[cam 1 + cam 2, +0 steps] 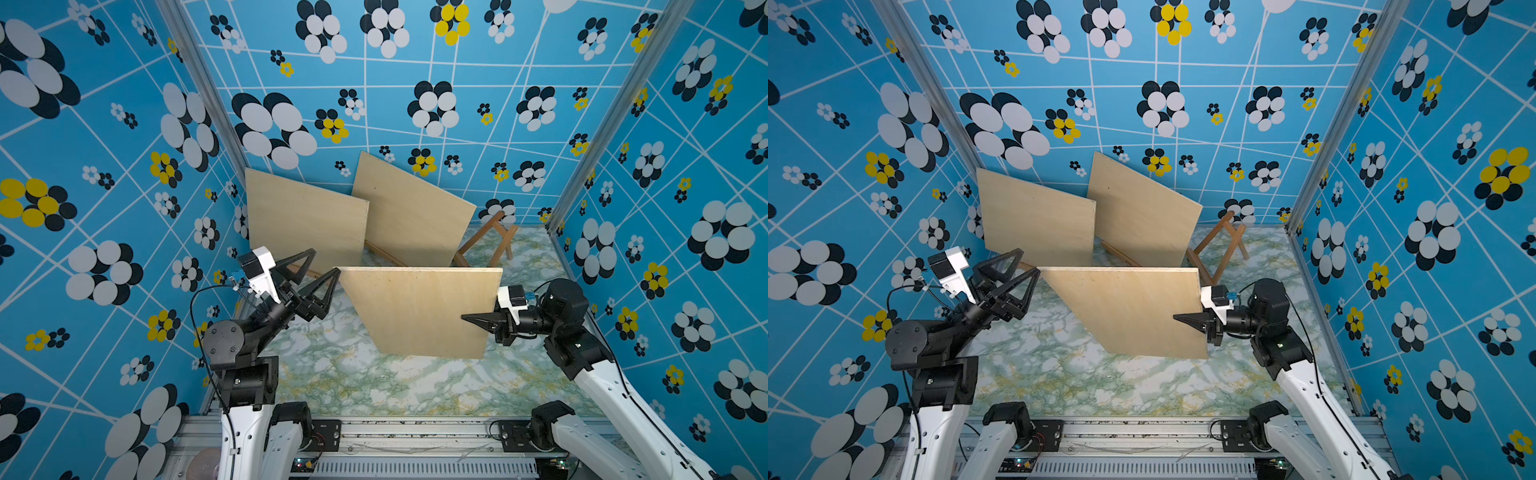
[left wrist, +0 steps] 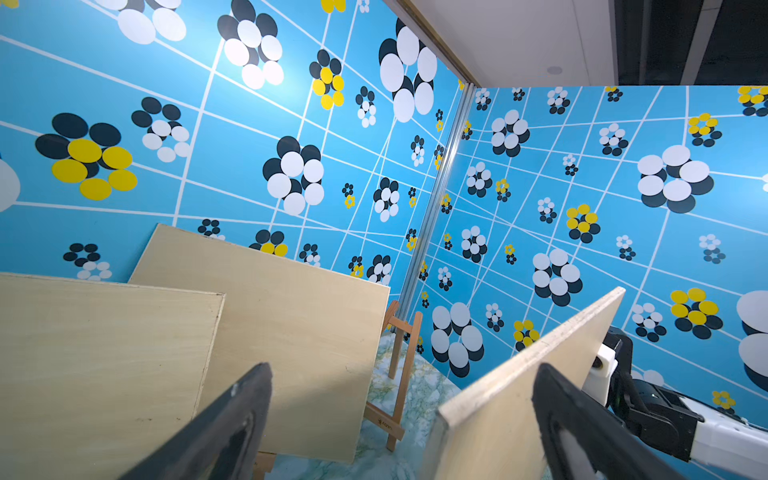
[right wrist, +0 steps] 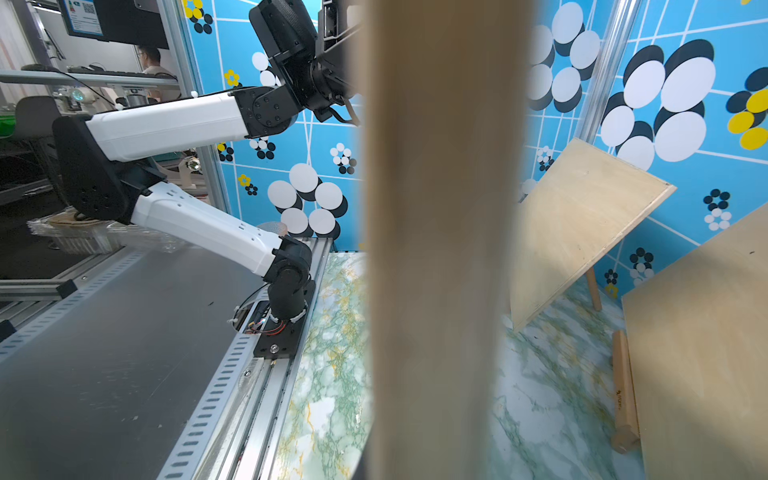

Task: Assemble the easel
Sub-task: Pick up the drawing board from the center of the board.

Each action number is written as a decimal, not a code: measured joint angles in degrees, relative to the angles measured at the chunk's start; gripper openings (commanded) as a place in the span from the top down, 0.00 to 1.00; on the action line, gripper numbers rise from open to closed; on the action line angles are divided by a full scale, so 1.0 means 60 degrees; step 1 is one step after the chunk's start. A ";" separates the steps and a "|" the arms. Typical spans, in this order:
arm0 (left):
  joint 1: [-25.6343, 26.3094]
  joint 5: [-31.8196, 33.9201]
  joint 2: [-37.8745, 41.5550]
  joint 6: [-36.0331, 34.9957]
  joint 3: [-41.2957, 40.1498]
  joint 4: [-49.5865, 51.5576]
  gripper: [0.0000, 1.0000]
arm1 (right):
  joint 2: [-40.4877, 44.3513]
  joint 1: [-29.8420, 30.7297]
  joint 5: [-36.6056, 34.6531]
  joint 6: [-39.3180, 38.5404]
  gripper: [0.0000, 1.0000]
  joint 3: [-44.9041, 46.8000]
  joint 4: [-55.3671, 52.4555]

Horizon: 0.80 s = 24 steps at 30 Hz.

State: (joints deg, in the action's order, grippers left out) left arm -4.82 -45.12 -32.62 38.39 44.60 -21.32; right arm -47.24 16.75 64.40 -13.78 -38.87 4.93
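We grip the front board with the right gripper alone (left gripper gapes wide, empty). One-edge hold: it could pivot loose.

Three plywood boards stand in the patterned cell: the left rear board, the right rear board and the front board. Two wooden easels show, the right easel and the largely hidden left easel. Two robot arms carry one gripper each: left gripper, right gripper.
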 measured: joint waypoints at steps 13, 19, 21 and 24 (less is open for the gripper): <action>0.1075 -0.0109 -0.0659 -0.0317 -0.0368 -0.0433 0.01 | 0.0299 0.0124 -0.0692 0.1096 1.00 0.0794 0.1348; 0.3096 -0.0138 -0.2138 -0.2022 0.0401 0.0404 0.00 | 0.0295 0.0437 -0.1060 0.1086 1.00 0.0860 0.1519; 0.3333 -0.0131 -0.2382 -0.2433 0.0670 0.0641 0.01 | 0.0299 0.0459 -0.1122 0.1093 1.00 0.0892 0.1559; 0.3373 -0.0120 -0.2404 -0.2827 0.0882 0.0838 0.02 | 0.0321 0.0503 -0.1155 0.1096 1.00 0.0943 0.1639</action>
State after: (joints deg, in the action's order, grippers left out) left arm 15.42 -45.84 -47.05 21.43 49.89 -16.29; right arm -45.32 19.77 57.47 -7.20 -33.21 14.76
